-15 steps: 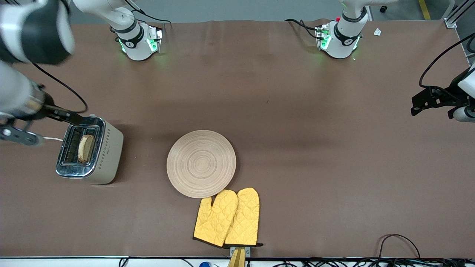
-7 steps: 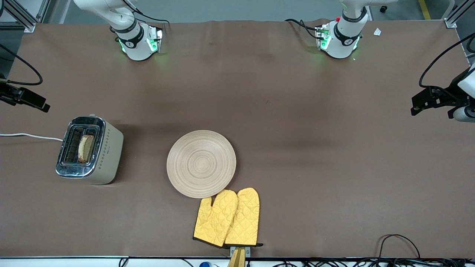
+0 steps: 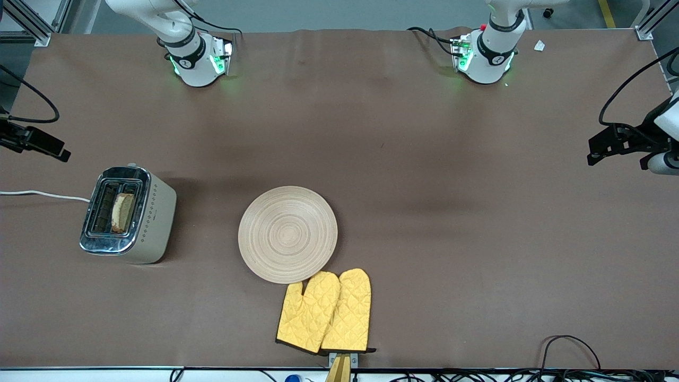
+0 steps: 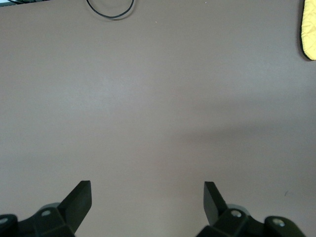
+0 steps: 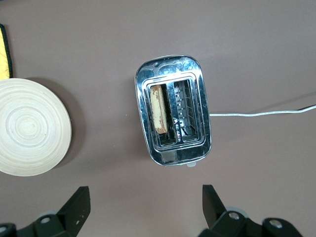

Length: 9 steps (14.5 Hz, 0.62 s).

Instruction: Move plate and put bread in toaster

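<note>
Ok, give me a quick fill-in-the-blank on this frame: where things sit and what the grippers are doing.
1. The bread stands in a slot of the ____.
2. The wooden plate holds ____.
3. The yellow oven mitts lie ____ the front camera than the plate.
4. The right gripper and the left gripper both have their fingers ____.

Missing words: toaster; nothing; nearer to; open

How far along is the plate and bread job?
Looks done: the bread stands in one slot of the toaster, and the plate lies bare beside the yellow oven mitts. In hand: nothing. The right gripper is high over the toaster with jaws open, and the left gripper is over bare table with jaws open. Left: nothing visible.
</note>
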Motion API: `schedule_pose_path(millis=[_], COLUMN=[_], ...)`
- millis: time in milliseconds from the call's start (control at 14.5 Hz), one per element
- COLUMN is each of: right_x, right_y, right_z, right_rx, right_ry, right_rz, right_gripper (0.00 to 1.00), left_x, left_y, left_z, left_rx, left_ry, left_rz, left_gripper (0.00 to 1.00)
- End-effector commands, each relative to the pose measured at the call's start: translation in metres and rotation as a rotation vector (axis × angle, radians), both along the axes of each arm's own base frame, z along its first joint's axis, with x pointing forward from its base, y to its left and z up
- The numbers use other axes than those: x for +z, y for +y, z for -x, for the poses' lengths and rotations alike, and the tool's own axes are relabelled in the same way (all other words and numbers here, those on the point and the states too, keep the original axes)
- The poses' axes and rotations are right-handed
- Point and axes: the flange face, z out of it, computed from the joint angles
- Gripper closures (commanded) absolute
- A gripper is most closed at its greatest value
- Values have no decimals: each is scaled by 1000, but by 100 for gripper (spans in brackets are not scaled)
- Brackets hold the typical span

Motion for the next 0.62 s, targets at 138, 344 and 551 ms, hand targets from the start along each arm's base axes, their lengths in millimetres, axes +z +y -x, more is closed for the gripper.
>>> schedule_pose_path(millis=[138, 344, 551], right_x=[5, 6, 6], right_y=[-6, -13, -13], right_z=[15, 18, 18], right_rx=[20, 34, 37], right_ry=[-6, -2, 1], right_rz=[-41, -42, -43], right_gripper=[0, 0, 0], left_x=[1, 5, 5], left_y=[-1, -3, -2], left_z=[0, -1, -1], left_rx=[12, 6, 9], left_ry=[-9, -17, -18], left_rz=[-8, -9, -6], left_gripper=[0, 0, 0])
